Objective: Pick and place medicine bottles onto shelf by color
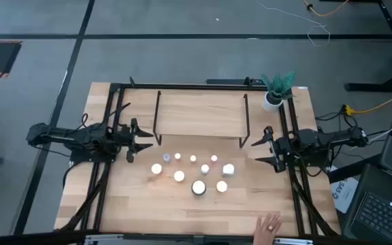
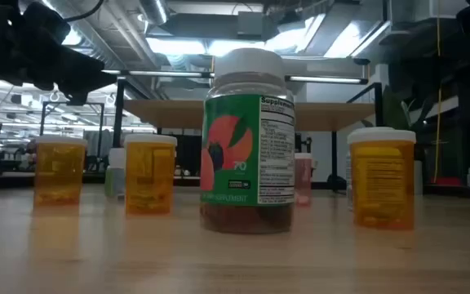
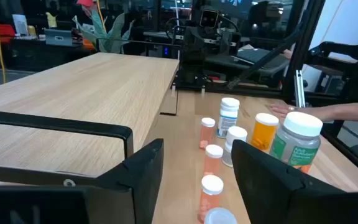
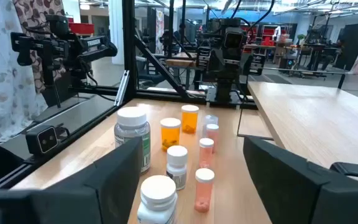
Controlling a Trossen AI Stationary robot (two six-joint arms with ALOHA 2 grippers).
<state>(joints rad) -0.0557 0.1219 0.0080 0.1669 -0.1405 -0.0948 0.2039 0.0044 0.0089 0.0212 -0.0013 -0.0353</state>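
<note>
Several white-capped medicine bottles point(image 1: 192, 173) stand upright in a cluster on the tabletop, just in front of the shelf point(image 1: 199, 116), a light-wood board on a black frame. The biggest bottle point(image 2: 247, 139) has a green label, and amber bottles point(image 2: 149, 173) point(image 2: 382, 175) stand around it. My left gripper point(image 1: 143, 141) hovers open at the cluster's left, level and pointing at the bottles point(image 3: 213, 165). At the cluster's right my right gripper point(image 1: 258, 145) is open too, facing the bottles point(image 4: 179, 155). Nothing is between the fingers of either gripper.
A white pot with a green plant point(image 1: 272, 101) stands at the shelf's far right corner. A person's hand point(image 1: 271, 223) rests on the table's near edge, right of the bottles. Black frame rails point(image 1: 104, 177) run along both table sides. Bare wood lies in front of the cluster.
</note>
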